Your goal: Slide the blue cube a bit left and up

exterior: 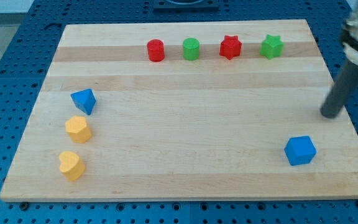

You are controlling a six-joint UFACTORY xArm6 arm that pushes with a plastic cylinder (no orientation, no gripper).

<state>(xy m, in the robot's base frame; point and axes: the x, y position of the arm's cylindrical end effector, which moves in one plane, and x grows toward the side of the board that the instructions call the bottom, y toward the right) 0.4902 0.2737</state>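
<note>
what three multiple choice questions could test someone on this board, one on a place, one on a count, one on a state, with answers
1. Where does the blue cube lie on the board?
A. near the view's bottom right
B. near the view's top left
C. in the middle of the top row

2. How many yellow blocks are there?
A. one
B. two
C. four

3. How does my tip stand to the blue cube?
A. pressed against its left side
B. resting on top of it
C. apart from it, above and to the view's right

Answers:
1. A, since the cube sits alone by the lower right corner.
2. B, since one yellow block and a yellow heart lie at the view's left, below the other blue block.
3. C, since bare wood shows between the tip and the cube.
</note>
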